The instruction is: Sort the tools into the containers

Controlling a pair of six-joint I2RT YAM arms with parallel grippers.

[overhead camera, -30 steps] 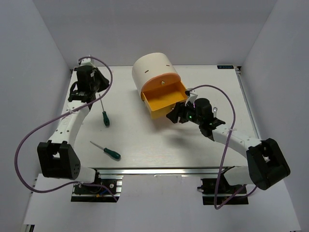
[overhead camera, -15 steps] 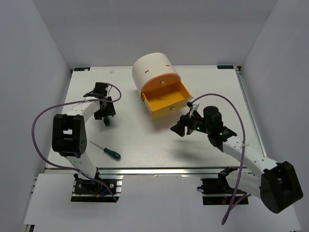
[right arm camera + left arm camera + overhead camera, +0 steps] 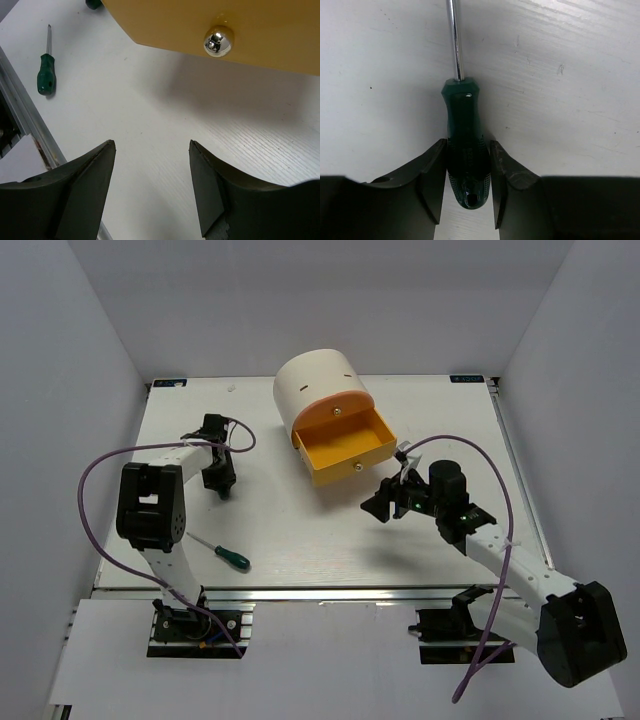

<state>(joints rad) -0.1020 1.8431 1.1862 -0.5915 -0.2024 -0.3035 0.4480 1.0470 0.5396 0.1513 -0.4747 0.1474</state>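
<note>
A green-handled screwdriver (image 3: 465, 125) lies on the white table with its steel shaft (image 3: 454, 40) pointing away. My left gripper (image 3: 466, 145) has its fingers pressed on both sides of the handle, low at the table. From above, that gripper (image 3: 218, 480) covers most of this tool. A second, smaller green screwdriver (image 3: 225, 554) lies near the front left edge, also seen as a screwdriver (image 3: 45, 75) from the right wrist. The orange drawer (image 3: 345, 445) stands pulled out of the cream cabinet (image 3: 315, 380). My right gripper (image 3: 385, 502) hangs open in front of the drawer's knob (image 3: 218, 41), holding nothing.
Purple cables loop beside both arms. The table's front edge with its metal rail (image 3: 25, 130) runs close to the small screwdriver. The drawer front (image 3: 260, 30) overhangs the table just beyond my right fingers.
My left arm swung from the back left corner down to the larger screwdriver, and its jaws opened and then closed round the handle. My right gripper drew back from the drawer toward the front.
</note>
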